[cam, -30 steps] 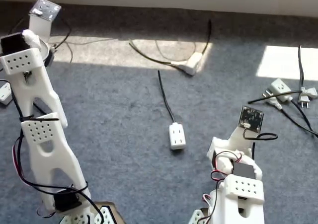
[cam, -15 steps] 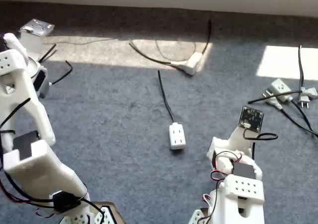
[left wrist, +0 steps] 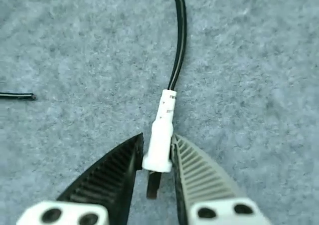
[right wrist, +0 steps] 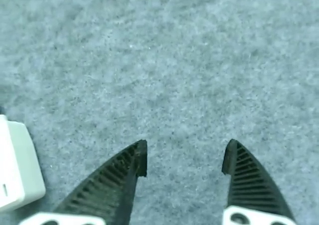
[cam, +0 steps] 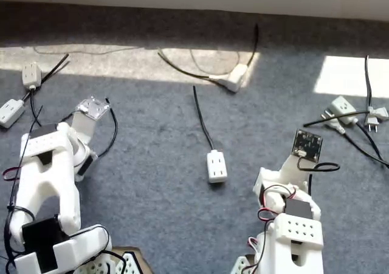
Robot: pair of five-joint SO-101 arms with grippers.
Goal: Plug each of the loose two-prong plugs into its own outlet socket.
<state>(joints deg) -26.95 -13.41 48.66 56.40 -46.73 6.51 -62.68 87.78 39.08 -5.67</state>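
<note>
1. The left gripper is clamped on a white two-prong plug. Its ribbed fingers press the plug's flanks, and a dark prong points back toward the wrist.
2. The plug's black cord runs straight ahead from the fingertips over the grey carpet.
3. The plug looks light, hard and smooth, so it could twist in the grip. The body's flat sides seem the right hold, never the limp cord or the thin prongs, which would likely bend. With the prongs facing the wrist, it probably needs re-gripping before insertion.
4. The right gripper hangs spread wide above bare carpet, holding nothing. A white outlet block sits just beside one finger.
5. That block is probably the middle outlet socket, which is about as far out as the left gripper and off to its side. Being light, it may slide when pushed.
6. Farther out lie another socket, two more sockets beyond the left arm, and loose plugs beyond the right.
</note>
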